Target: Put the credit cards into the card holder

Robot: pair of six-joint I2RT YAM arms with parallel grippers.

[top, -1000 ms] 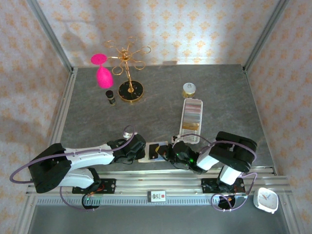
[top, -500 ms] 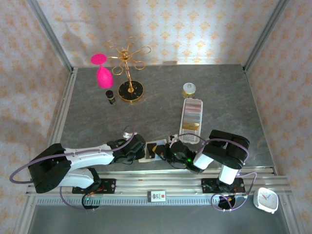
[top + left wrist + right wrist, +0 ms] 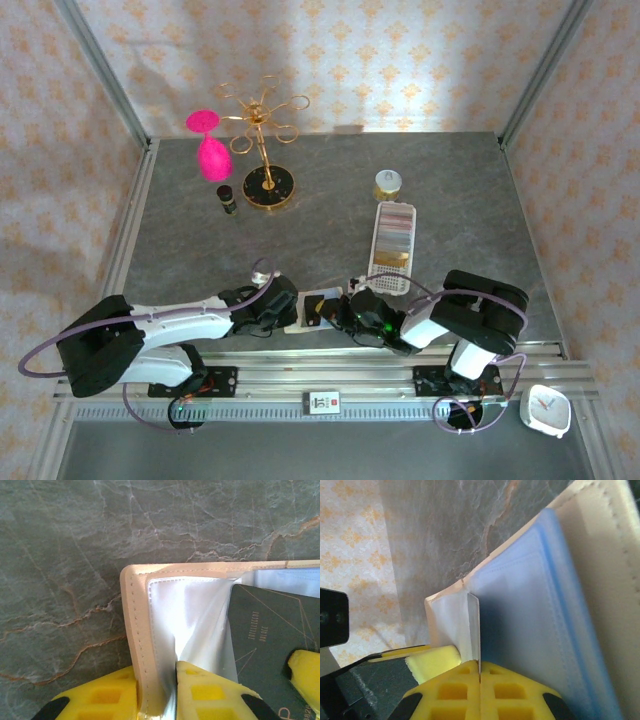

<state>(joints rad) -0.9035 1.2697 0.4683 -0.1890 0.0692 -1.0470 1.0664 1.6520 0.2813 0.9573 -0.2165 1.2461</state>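
Grey marbled tabletop (image 3: 450,180) carries the work close to its near edge, where the card holder (image 3: 135,630) lies opened flat between your two arms. Your left gripper (image 3: 155,692) is narrowed onto the holder's beige stitched border, one finger on each side of it. That grip looks meant to stop the holder sliding or folding shut as a card is pushed in. Your right gripper (image 3: 480,680) is closed tight on a dark credit card (image 3: 265,635). It seems to hold the card by its trailing end so the leading corner is free. That corner sits against the crumpled film of the clear pocket (image 3: 185,610), and most of the card is exposed, so it does not look seated. Other cards cannot be made out.
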